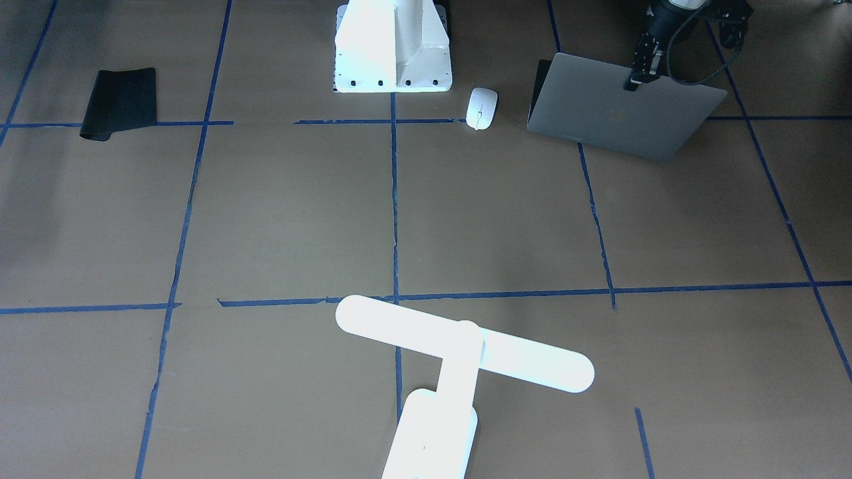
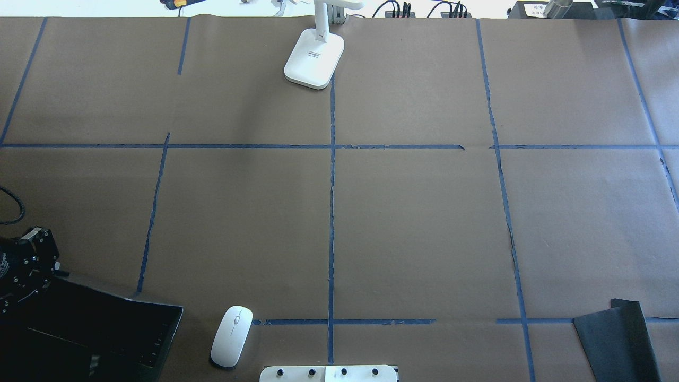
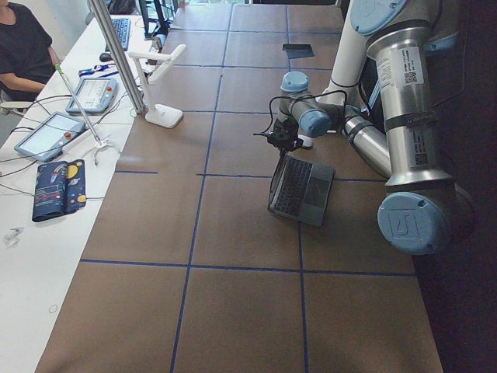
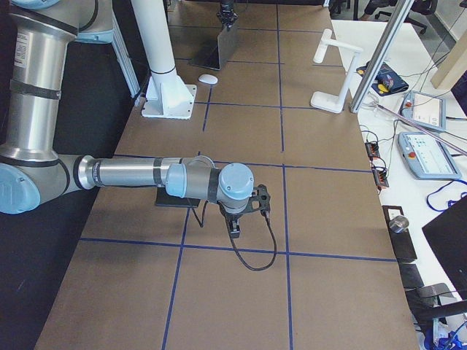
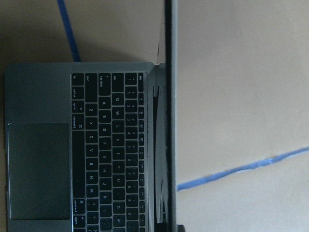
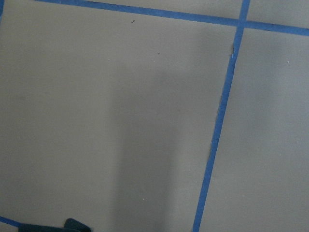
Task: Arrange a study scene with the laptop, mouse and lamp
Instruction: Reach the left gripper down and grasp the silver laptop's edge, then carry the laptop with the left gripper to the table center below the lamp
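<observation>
One laptop point(image 1: 616, 110) stands open on the robot's near-left part of the table point(image 2: 424, 223), with its base flat on the brown paper and its grey lid raised close to upright. The left gripper point(image 1: 631, 85) comes down on the lid's top edge with a finger on each face, pinching the lid. In the left wrist view the lid appears edge-on beside the black keys. Their white letters lie sideways, and Q, A, S and Z are among those that can be read. The large trackpad sits at that picture's left. The mouse point(image 1: 481, 107) lies just beside the laptop without touching it, between the laptop and the white bolted pedestal point(image 1: 393, 50), close to a line of blue tape point(image 1: 395, 199). The lamp point(image 2: 314, 57) stands well apart at the far middle edge. Its base carries a small label with dark print too fine to read, and its long bar head spreads wide in the front-facing view. A black mat point(image 1: 120, 103) lies on the robot's near-right side, curled at one end. The right gripper point(image 4: 236, 227) hangs over the paper near that mat, and whether its fingers are wide or closed cannot be told. A sticker with a printed code sits on the near arm point(image 3: 408, 116) in the left side view, unreadable.
</observation>
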Action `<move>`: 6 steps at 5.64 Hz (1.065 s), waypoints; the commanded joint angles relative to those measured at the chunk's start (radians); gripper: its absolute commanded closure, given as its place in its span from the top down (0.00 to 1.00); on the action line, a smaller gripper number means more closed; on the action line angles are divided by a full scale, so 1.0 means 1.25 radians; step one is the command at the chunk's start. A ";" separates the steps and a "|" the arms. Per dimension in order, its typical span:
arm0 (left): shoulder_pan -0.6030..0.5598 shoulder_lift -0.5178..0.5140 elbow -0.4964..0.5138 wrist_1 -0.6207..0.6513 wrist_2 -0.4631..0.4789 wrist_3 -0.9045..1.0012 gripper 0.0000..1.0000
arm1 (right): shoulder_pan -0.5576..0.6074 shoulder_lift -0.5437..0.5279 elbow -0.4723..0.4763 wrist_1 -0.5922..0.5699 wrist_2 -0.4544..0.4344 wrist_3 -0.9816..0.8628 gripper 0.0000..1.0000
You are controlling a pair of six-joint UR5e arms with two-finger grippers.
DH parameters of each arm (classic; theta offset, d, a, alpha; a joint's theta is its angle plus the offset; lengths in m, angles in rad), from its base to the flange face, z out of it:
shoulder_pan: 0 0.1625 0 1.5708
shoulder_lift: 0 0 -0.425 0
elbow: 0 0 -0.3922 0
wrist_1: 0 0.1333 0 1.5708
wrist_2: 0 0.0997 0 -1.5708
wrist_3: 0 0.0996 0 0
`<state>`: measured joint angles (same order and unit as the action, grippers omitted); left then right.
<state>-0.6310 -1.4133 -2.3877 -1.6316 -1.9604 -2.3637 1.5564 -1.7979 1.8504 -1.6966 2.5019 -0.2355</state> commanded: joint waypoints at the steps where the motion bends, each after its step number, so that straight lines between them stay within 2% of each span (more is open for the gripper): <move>1: -0.057 -0.299 0.070 0.255 0.000 0.057 0.00 | 0.000 -0.001 -0.006 0.000 0.000 0.001 1.00; 2: -0.092 -0.393 0.140 0.285 0.000 0.072 0.00 | -0.001 0.000 -0.011 0.000 0.000 0.001 1.00; 4: -0.109 -0.611 0.351 0.276 -0.005 0.063 0.00 | -0.001 0.000 -0.011 0.000 0.000 0.002 1.00; 5: -0.109 -0.679 0.412 0.253 -0.005 0.048 0.00 | -0.001 0.000 -0.011 0.000 -0.001 0.002 1.00; 6: -0.105 -0.783 0.536 0.187 -0.005 -0.051 0.00 | -0.001 0.000 -0.011 0.000 0.000 0.002 1.00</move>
<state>-0.7647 -2.2791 -1.8450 -1.3374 -1.9665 -2.3408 1.5554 -1.7979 1.8361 -1.6966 2.5011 -0.2333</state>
